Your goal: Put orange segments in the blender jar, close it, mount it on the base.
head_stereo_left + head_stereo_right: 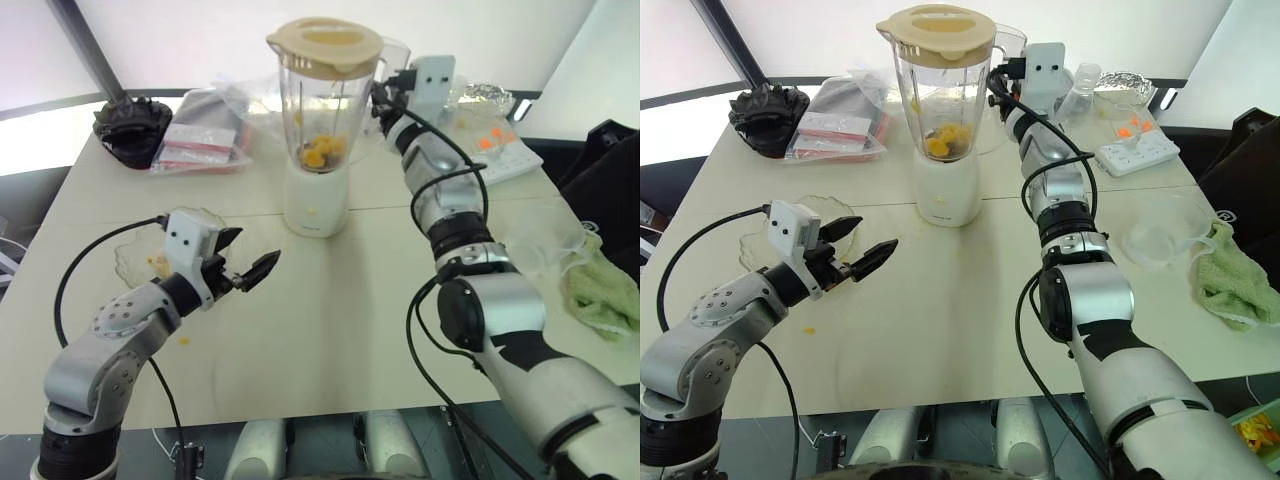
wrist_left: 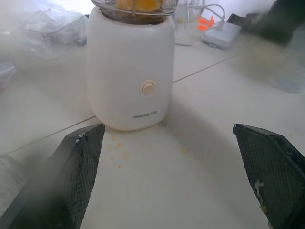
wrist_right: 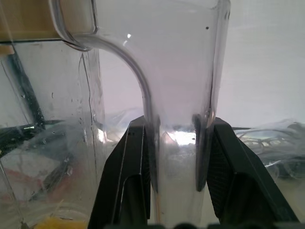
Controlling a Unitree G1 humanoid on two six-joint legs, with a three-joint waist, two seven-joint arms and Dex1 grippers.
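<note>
The blender jar (image 1: 322,110) stands upright on the cream-white base (image 1: 316,205) at the table's middle, with a flat cream-yellow lid (image 1: 325,42) on top. Orange segments (image 1: 322,150) lie at the jar's bottom. My right gripper (image 3: 176,143) reaches in from the jar's right side and is shut on the jar's clear handle (image 3: 178,90). My left gripper (image 1: 250,250) hovers open and holds nothing, low over the table in front of and left of the base (image 2: 131,76). Beside it sits a wavy-edged glass dish (image 1: 130,265) with an orange piece (image 1: 157,264) in it.
A small orange scrap (image 1: 184,341) lies on the table near my left arm. A black object (image 1: 130,125) and plastic bags (image 1: 205,135) sit at the back left. At the right are a white power strip (image 1: 505,155), a clear bowl (image 1: 1160,235) and a green towel (image 1: 600,295).
</note>
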